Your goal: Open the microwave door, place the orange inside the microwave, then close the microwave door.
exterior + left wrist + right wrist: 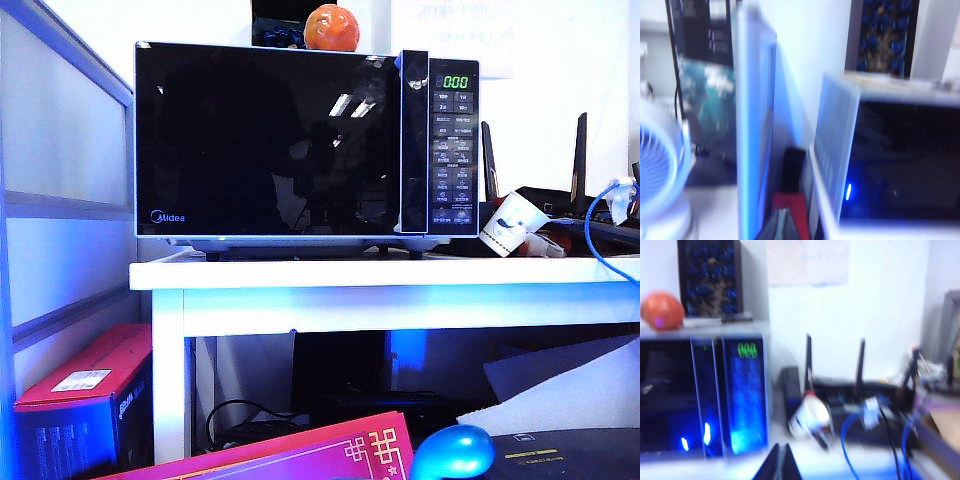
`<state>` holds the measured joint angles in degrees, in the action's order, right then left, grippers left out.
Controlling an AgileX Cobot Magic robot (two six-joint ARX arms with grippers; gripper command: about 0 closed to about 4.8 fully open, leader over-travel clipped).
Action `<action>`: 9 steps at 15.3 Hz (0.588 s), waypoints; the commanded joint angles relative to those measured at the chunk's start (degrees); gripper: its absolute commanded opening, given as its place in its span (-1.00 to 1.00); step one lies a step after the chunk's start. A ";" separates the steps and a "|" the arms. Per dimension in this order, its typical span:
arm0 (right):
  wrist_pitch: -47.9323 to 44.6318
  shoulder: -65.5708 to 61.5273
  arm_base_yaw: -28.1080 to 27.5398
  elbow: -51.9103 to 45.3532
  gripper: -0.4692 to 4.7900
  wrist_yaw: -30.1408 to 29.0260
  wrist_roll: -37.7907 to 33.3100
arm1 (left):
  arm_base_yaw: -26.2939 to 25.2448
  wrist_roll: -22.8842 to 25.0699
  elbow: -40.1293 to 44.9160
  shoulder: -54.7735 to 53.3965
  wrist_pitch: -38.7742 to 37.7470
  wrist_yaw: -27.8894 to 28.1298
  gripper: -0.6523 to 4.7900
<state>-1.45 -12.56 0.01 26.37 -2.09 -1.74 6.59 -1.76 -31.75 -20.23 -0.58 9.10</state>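
The small round orange (332, 28) sits atop the closed black-glass microwave (305, 140); the right gripper (782, 463) is clenched empty, the left gripper is clenched empty too.

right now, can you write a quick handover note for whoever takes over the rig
Right end effector: shut, empty, in front of the microwave's control panel side.
Left end effector: shut, empty; its camera looks at the microwave's left end.
The orange sits on top of the microwave, near the front.
The microwave door is closed.
Done: nothing yet.
Left: open the door, put the orange inside, close the door.
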 commanded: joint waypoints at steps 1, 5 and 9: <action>-1.92 -10.01 0.02 9.88 -0.84 -2.10 -0.20 | 0.04 1.53 -8.59 -10.62 0.81 -5.53 -0.78; -1.29 -24.33 0.04 23.82 -0.84 -7.21 -0.22 | 0.13 1.20 -21.24 -24.22 0.98 -16.22 -0.78; 0.61 -37.99 0.22 38.32 -0.84 -12.07 -0.24 | 0.13 1.22 -33.11 -35.04 4.48 -28.11 -0.78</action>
<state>-1.04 -48.62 0.08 61.98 -11.81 -1.76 6.66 -0.69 -63.18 -54.19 2.70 -16.40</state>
